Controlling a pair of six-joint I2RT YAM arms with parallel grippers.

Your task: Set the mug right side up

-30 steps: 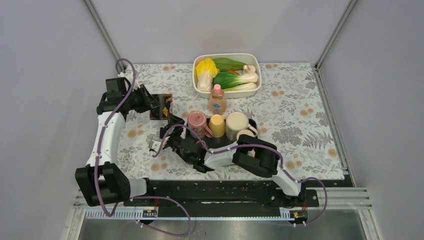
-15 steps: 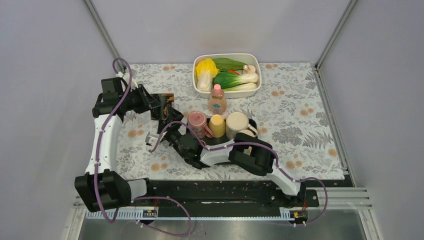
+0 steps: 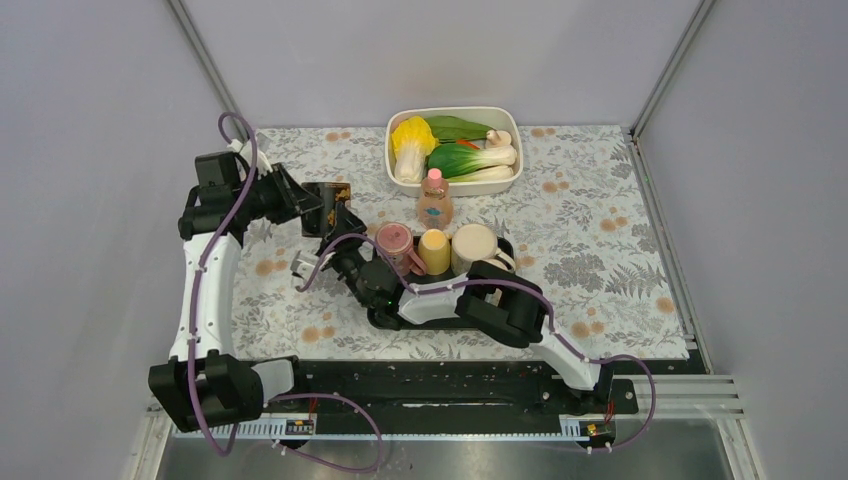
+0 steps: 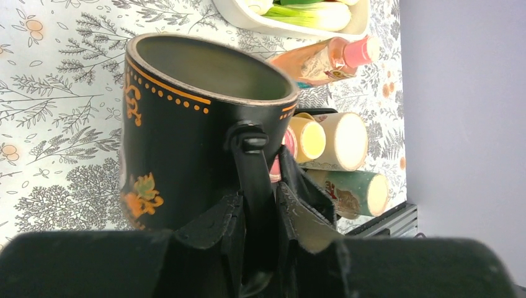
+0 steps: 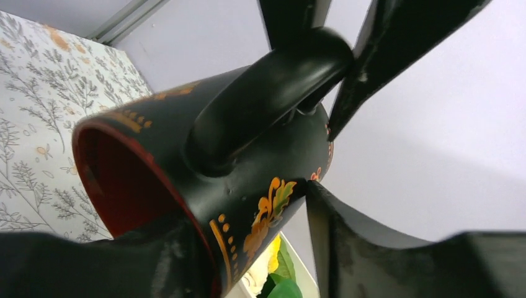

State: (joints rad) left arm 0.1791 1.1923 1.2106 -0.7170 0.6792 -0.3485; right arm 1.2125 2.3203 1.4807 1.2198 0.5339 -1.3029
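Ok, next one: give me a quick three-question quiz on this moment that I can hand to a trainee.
1. True or false: the left hand holds the mug by its handle.
2. Pick one. The bottle is: A) between the tub and the cups; B) inside the tub; C) in the right hand.
3. Short answer: which wrist view shows the left hand's fingers from outside, pinching the handle?

Key: 1 true; 2 A; 3 right wrist.
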